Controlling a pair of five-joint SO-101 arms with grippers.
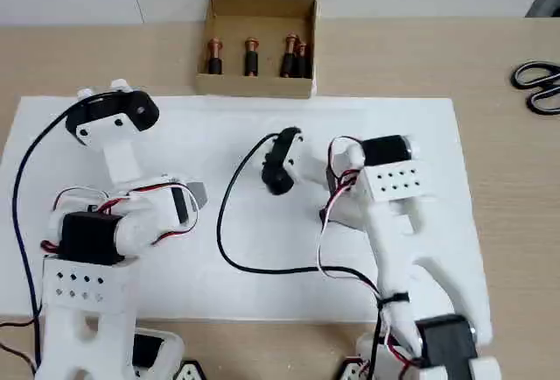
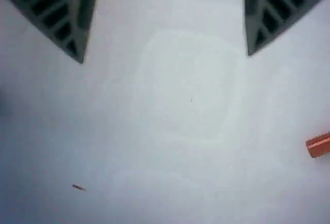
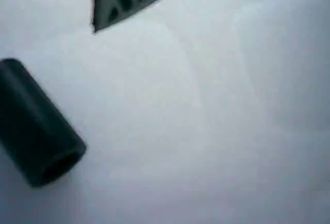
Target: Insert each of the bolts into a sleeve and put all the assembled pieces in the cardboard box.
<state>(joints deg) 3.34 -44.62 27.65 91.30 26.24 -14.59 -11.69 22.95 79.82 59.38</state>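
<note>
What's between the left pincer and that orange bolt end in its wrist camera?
The stretch is bare: in the left wrist view, plain white sheet runs from the open left pincer to the orange bolt end.

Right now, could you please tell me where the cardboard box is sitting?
In the high view, the cardboard box sits on the wooden table just beyond the far edge of the white sheet, near the middle, holding four assembled pieces.
</note>
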